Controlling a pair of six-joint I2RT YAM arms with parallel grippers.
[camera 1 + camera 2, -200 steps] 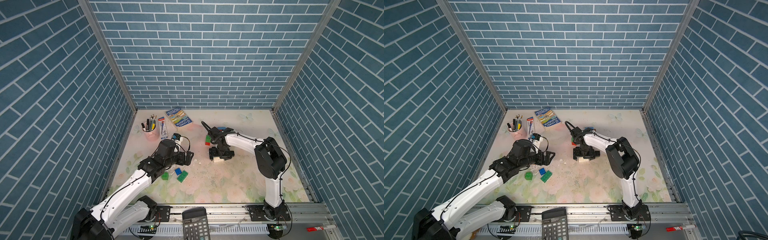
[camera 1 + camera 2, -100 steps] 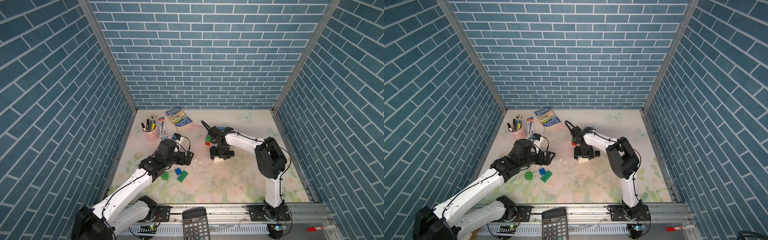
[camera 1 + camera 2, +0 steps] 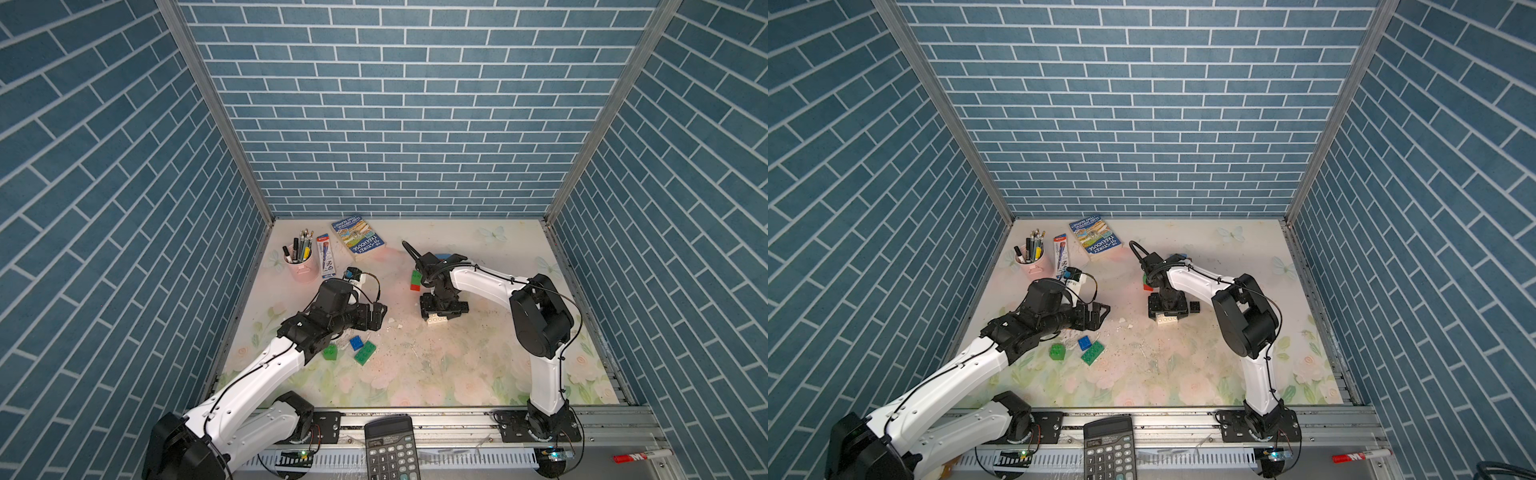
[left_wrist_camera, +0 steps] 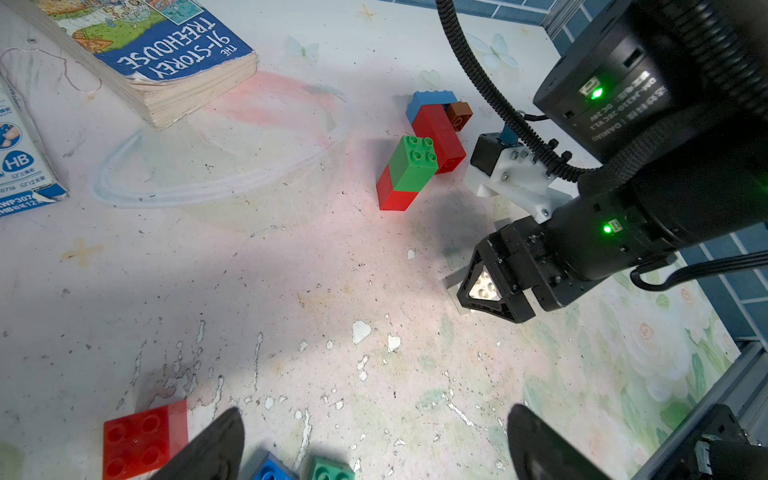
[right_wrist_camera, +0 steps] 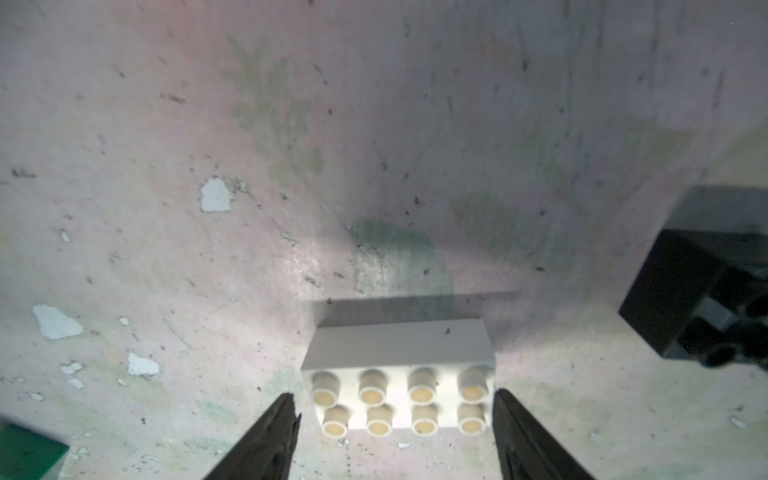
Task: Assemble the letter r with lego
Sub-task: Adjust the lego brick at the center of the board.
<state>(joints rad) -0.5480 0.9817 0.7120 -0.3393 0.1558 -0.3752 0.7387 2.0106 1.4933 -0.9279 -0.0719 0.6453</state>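
Observation:
My right gripper [image 5: 392, 419] points down at the table with a white oblong lego brick [image 5: 399, 374] between its open fingers. One finger touches an end of the brick and a narrow gap shows at the other end. The same brick [image 3: 438, 321] lies under that gripper [image 3: 440, 311] in a top view. A black brick [image 5: 698, 282] sits just beside it. A joined cluster of red, green, blue and brown bricks [image 4: 415, 166] lies behind. My left gripper [image 4: 374, 449] is wide open and empty above a blue brick [image 3: 356, 343], a green oblong [image 3: 365, 353] and a green square [image 3: 330, 352].
A red plate [image 4: 141, 436] lies by the left gripper. At the back left are a book [image 3: 357, 239], a pink pencil cup [image 3: 298, 264] and a pencil box [image 3: 325, 262]. A calculator [image 3: 390, 449] and a marker [image 3: 640, 457] rest on the front rail.
The right gripper's jaws have narrowed around the white brick. The left arm has stayed where it was, still wide open.

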